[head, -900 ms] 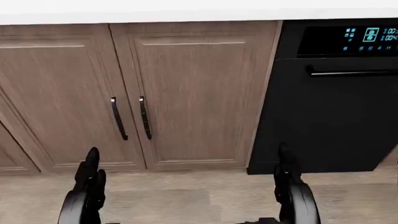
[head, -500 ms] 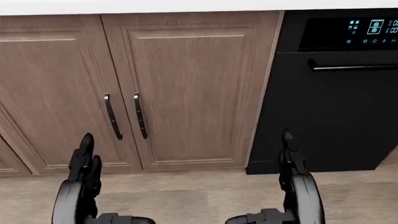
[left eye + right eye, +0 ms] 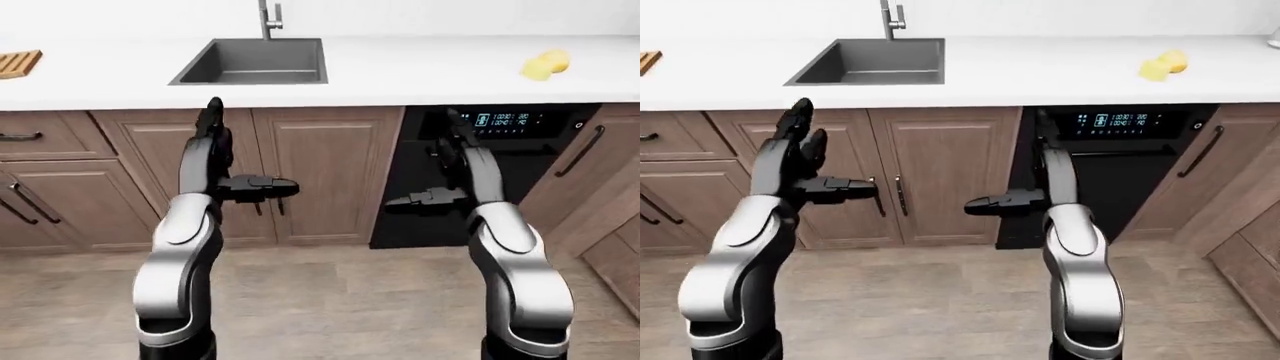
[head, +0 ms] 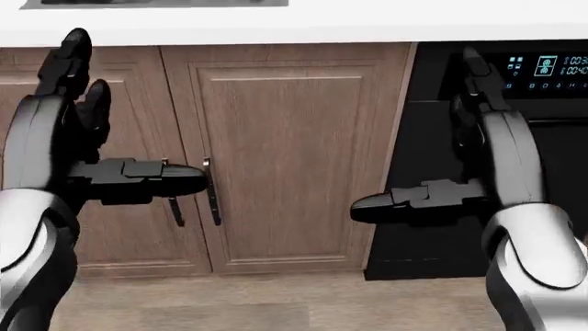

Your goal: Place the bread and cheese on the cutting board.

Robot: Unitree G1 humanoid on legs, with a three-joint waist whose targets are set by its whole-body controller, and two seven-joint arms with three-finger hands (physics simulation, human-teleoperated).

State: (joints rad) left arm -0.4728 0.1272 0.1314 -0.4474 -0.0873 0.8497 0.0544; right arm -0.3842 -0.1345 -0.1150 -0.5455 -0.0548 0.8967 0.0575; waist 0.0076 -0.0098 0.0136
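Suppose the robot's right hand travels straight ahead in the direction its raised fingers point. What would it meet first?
Probably the dishwasher: the right hand is open, fingers pointing up toward its control panel and the white counter edge above. Depth is unclear; nothing else shows between them.

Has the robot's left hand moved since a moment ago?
Yes. In the head view the left hand has risen from near the floor to the countertop edge, beside the cabinet handles.

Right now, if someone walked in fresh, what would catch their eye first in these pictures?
The two raised arms: the left robot hand and the right robot hand stand open and empty before the wooden cabinets. Next, the yellow cheese on the white counter at upper right, and the sink at top centre.
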